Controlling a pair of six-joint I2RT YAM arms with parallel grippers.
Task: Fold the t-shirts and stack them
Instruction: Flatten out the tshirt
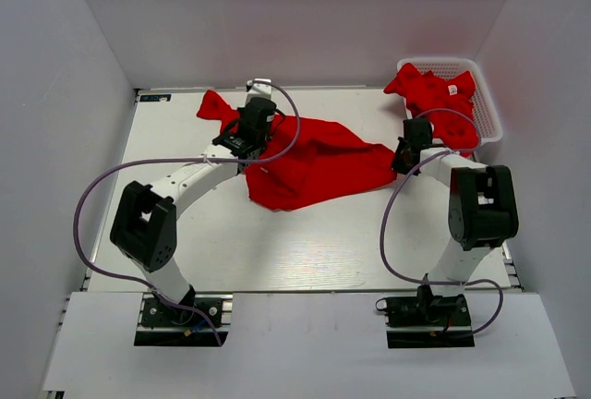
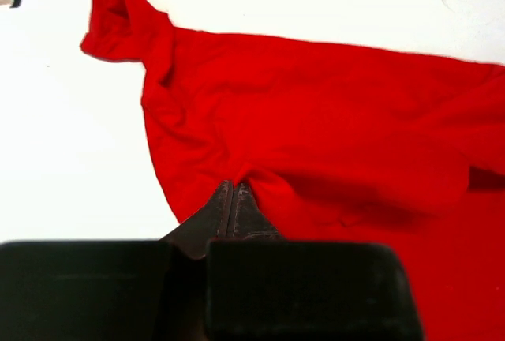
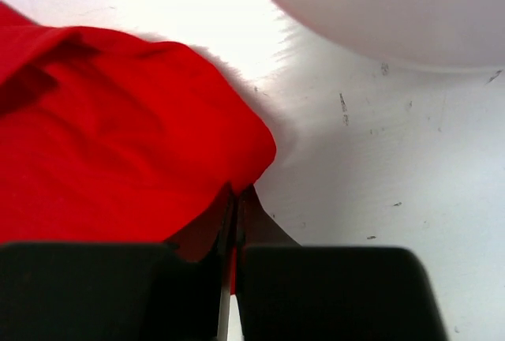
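On tabletop (image 1: 277,242) centre, one red shirt (image 1: 314,163) lies crumpled. Left gripper (image 2: 234,192) pinches its left edge; right gripper (image 3: 237,199) pinches its right corner, jaws fully closed. More shirts (image 1: 429,94) heaped in basket (image 1: 490,114), far right.

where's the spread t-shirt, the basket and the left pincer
spread t-shirt (image 1: 319,163), top external view, middle of the cloth
basket (image 1: 489,103), top external view, right rim
left pincer (image 2: 234,191), left wrist view, between the fingertips

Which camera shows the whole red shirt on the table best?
The top camera: almost the whole shirt shows there. The left wrist camera sees only one side, pinched in the left claw. The right wrist camera sees only a corner in the right claw.
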